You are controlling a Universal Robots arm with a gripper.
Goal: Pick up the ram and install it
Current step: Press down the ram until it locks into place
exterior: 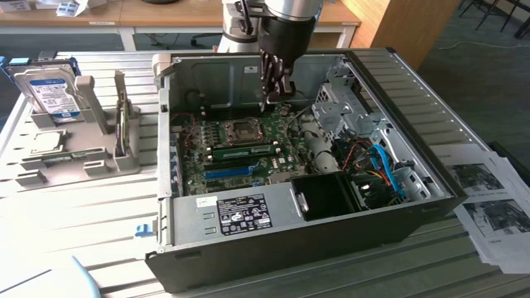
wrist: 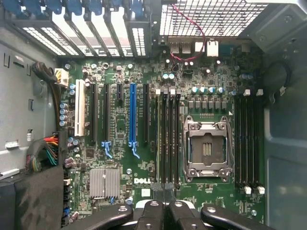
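Ram (exterior: 244, 151) — apart, below closed gripper (exterior: 276, 99)

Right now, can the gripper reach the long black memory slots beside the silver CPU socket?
Likely yes: the black tower case lies open, the gripper hangs above the memory slots, and no cable crosses them.

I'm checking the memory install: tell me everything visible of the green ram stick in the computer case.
The thin, narrow green circuit-board ram stick stands on its long edge on the green motherboard, between the square metal processor socket and the long bright-blue plastic slot, parallel to the latter. It looks level and seated. The black shut hand hangs above one end, not touching it.
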